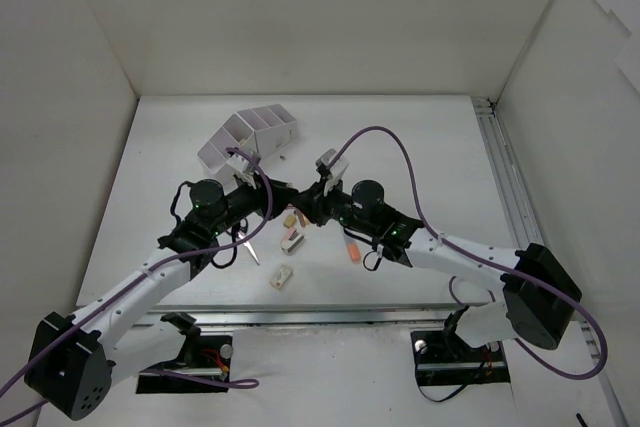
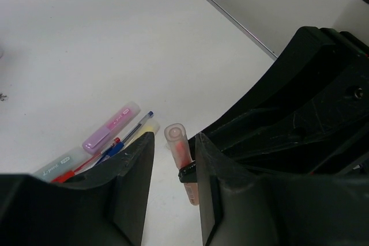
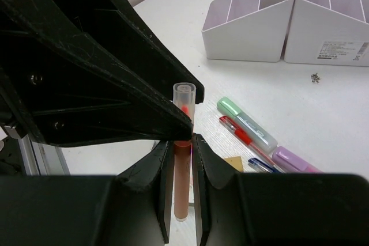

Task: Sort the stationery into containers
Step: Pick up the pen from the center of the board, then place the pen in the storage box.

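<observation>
Right wrist view: right gripper [image 3: 183, 142] pinches the orange pen [image 3: 183, 182] mid-frame; left gripper [image 2: 173, 139] straddles it, spread; crowded fingers could collide, knocking it loose

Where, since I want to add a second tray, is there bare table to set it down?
Free: the far-right stretch of table between the organizer and the side rail, and the strip left of the left arm. Crowded: the centre, where the left gripper and right gripper meet on an orange pen above scattered stationery.
</observation>
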`<state>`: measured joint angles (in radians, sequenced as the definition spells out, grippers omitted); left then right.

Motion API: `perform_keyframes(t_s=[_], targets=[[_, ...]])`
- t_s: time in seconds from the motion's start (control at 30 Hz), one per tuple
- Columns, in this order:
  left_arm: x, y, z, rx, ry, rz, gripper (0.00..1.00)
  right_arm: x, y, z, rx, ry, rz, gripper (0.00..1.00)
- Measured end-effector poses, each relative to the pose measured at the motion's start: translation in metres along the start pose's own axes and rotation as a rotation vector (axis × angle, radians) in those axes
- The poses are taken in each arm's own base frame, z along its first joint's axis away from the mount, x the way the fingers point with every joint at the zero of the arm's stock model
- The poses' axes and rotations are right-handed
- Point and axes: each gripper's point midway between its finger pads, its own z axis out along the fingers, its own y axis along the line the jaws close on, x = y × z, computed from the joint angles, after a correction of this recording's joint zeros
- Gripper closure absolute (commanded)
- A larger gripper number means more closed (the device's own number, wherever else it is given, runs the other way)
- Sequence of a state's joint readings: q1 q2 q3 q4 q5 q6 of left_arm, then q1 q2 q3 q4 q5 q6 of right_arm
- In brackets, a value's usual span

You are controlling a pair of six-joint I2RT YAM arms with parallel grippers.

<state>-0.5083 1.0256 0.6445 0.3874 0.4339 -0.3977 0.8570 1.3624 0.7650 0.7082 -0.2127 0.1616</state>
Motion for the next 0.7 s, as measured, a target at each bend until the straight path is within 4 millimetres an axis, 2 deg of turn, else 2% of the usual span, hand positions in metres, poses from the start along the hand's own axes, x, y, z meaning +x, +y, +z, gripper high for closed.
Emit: perform_keyframes(t_s=[0.17, 0.23, 0.3, 0.43, 0.47, 0.5, 0.57, 0.6, 0.7], targets=[[-0.001, 0.0, 0.005, -0.004, -0.011, 0.007, 0.74, 0.001, 0.001, 0.005, -0.012, 0.005, -0.006, 1.0], [0.002, 0.002, 0.007, -0.011, -0.003, 0.005, 0.82, 0.005, 0.002, 0.01, -0.021, 0.017, -0.005, 1.0], [0.006, 0.006, 0.008, -0.024, 0.008, -0.001, 0.98, 0.008, 0.002, 0.013, -0.027, 0.027, -0.003, 1.0], [0.007, 0.008, 0.008, -0.04, 0.007, 0.0, 1.0, 0.009, 0.002, 0.015, -0.028, 0.03, -0.003, 0.98], [0.006, 0.008, 0.008, -0.043, 0.006, 0.001, 1.0, 0.009, 0.002, 0.015, -0.027, 0.03, -0.003, 0.92], [0.005, 0.009, 0.007, -0.047, 0.003, 0.002, 1.0, 0.008, 0.002, 0.015, -0.027, 0.028, -0.003, 0.67], [0.003, 0.01, 0.006, -0.061, -0.006, 0.008, 1.0, 0.006, 0.002, 0.016, -0.023, 0.022, 0.006, 0.31], [0.001, 0.011, 0.005, -0.069, -0.014, 0.012, 1.0, 0.005, 0.001, 0.016, -0.018, 0.017, 0.007, 0.03], [-0.005, 0.017, 0.002, -0.113, -0.037, 0.034, 1.0, 0.0, -0.002, 0.016, -0.006, 0.001, 0.005, 0.02]])
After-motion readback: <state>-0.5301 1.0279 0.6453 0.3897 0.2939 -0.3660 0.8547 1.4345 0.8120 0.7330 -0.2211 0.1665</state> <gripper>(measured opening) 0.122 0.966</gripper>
